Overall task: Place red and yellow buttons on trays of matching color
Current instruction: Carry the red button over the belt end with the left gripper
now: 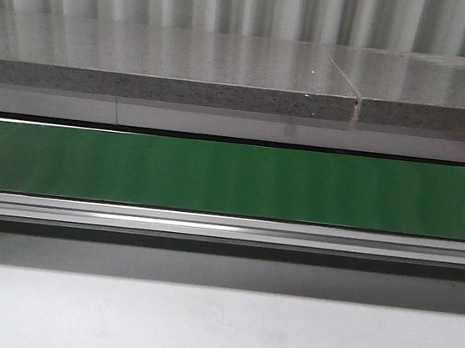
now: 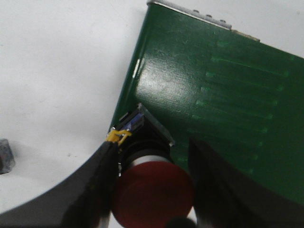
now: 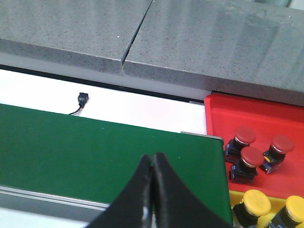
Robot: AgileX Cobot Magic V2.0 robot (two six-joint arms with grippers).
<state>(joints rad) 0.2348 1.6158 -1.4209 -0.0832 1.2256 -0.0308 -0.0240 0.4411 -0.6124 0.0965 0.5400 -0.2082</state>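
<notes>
Though half cropped, a red button (image 2: 153, 192) fills the left end effector (image 2: 154, 190).

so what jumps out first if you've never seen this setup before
The long green conveyor belt fills the middle of the front view. In the left wrist view, a red button sits between the left gripper fingers, over the belt's edge. In the right wrist view, a red tray past the belt's end holds three red buttons, with yellow buttons beside it; the right gripper is shut and empty.
</notes>
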